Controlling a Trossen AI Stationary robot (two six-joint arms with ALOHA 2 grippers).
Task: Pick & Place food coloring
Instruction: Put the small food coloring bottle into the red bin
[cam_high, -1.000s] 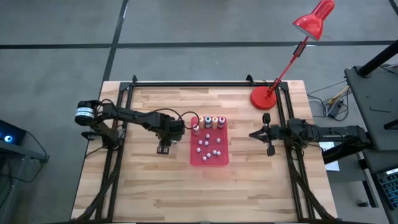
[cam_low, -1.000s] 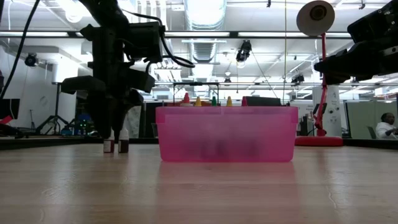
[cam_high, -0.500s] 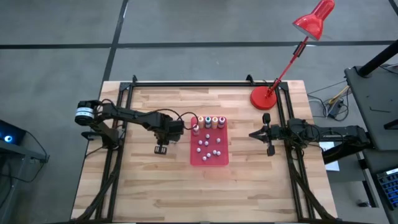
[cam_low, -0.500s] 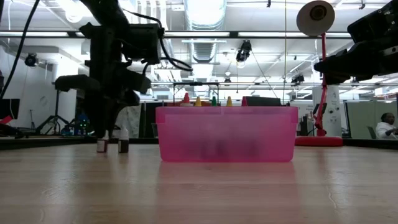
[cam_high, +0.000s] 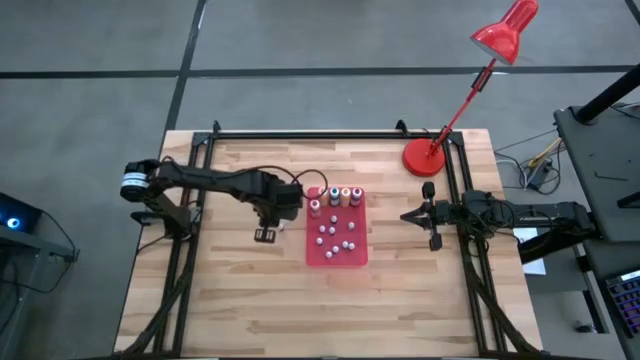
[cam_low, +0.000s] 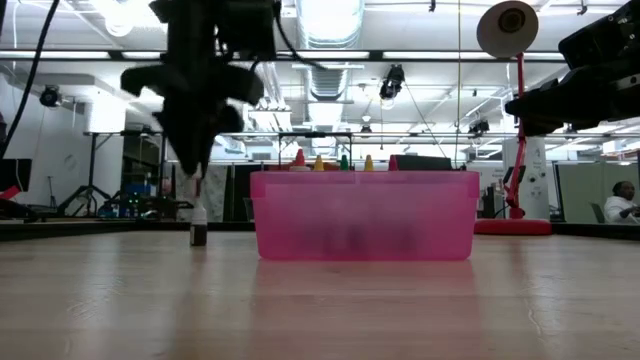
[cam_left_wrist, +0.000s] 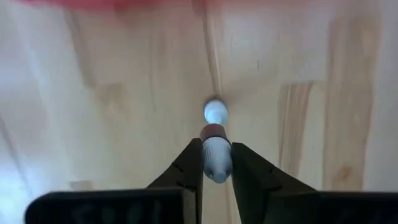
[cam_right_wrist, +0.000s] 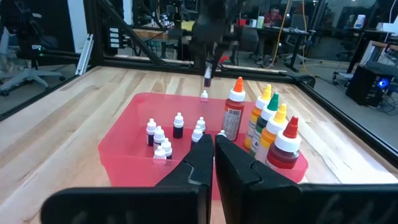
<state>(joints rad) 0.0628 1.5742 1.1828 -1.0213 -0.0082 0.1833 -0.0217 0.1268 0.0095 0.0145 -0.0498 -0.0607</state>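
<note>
- Left gripper (cam_left_wrist: 217, 163): raised above the desk (cam_high: 240, 300) just left of the pink tray (cam_high: 336, 256); jaws narrowed onto a small food coloring bottle (cam_left_wrist: 216, 151) with pale cap and dark red body, lifted clear of the wood.
- Second small bottle (cam_low: 198, 227): upright on the desk, directly under the held one, left of and apart from the tray.
- Remaining small bottles (cam_right_wrist: 178, 125): white-capped, clustered upright inside the tray.
- Taller dropper bottles (cam_right_wrist: 234, 116): in a row along the tray's far edge in the high view; orange, yellow, green and red tips.
- Right gripper (cam_right_wrist: 214, 153): parked over the desk's right side, well apart from the tray; jaws pressed together, empty.
- Red desk lamp (cam_high: 425, 157): round base at the far right corner.
</note>
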